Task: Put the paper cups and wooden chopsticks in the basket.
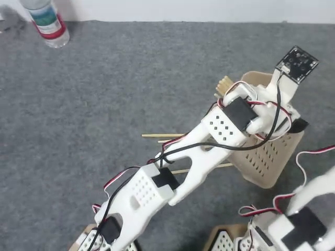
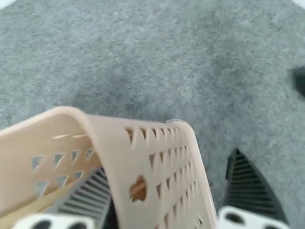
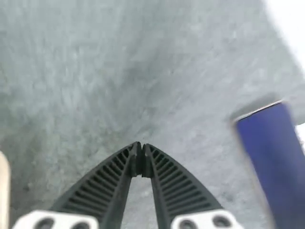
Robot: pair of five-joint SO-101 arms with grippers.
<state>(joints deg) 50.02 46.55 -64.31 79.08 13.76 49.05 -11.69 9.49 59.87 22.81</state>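
Left hand [image 2: 167,167] is noted spread apart astride the basket [image 1: 267,157] wall at the right of the tabletop [image 1: 104,104], wooden chopsticks [image 1: 162,135] are seen lying just left of it, right hand [image 3: 138,164] is held closed.

On my overhead feed I see a clear plastic bottle [image 1: 48,21], its label edged with a red band, standing at the far left corner of the grey carpet-like mat [image 1: 104,83]. It is close to the white wall [image 1: 183,9] that runs along the back. My right wrist feed picks up a blurred dark blue object [image 3: 269,157] on that same grey surface, and I cannot tell what it is.
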